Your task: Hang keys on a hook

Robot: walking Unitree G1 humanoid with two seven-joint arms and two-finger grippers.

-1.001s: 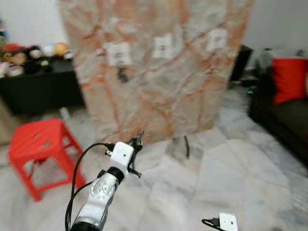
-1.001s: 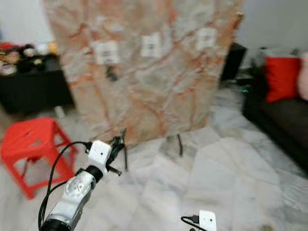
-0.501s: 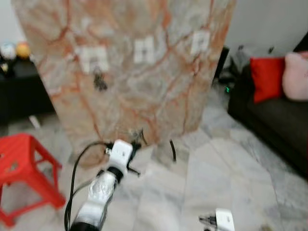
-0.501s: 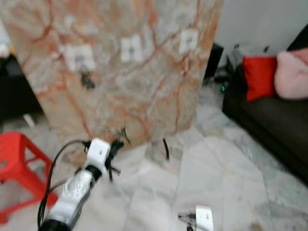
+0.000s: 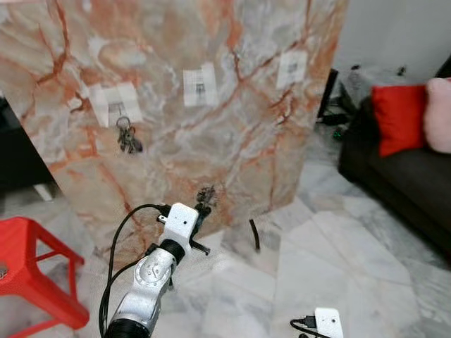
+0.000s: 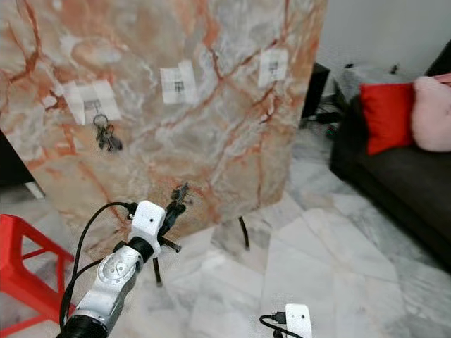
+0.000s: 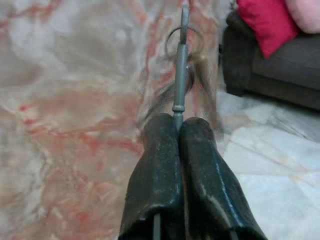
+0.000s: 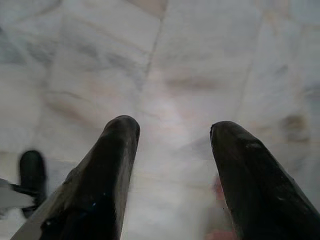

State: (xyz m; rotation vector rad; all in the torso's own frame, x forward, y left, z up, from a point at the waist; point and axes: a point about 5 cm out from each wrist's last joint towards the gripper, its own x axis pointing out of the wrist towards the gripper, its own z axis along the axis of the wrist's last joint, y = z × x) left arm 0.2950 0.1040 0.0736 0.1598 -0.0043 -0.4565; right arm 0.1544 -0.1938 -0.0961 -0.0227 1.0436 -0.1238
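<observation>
We stand in front of a big marble board (image 5: 211, 134) with orange veins. It leans up from the pale floor (image 5: 338, 260) on thin black legs. Three white patches are stuck across the board. The left patch (image 5: 115, 103) has a hook with a bunch of keys (image 5: 127, 138) already hanging from it. The middle patch (image 5: 199, 85) and the right patch (image 5: 291, 68) each have a small hook too.

Our left gripper (image 5: 203, 205) is held up low in front of the board. Its two black fingers (image 7: 165, 170) are pressed tight together on our own keys (image 7: 181, 60). In the left wrist view a thin metal piece sticks up from between the fingers, with a key ring at its top. The keys are a bit blurry. They are near the board but well below the hooks.

Our right gripper (image 8: 172, 135) hangs low over the floor. Its fingers (image 8: 112, 165) are spread apart and hold nothing.

A red stool (image 5: 32, 271) stands on the floor to our left. A dark sofa (image 5: 402, 176) is on our right, with a red cushion (image 5: 400, 116) and a pink one (image 5: 438, 105) on it.
</observation>
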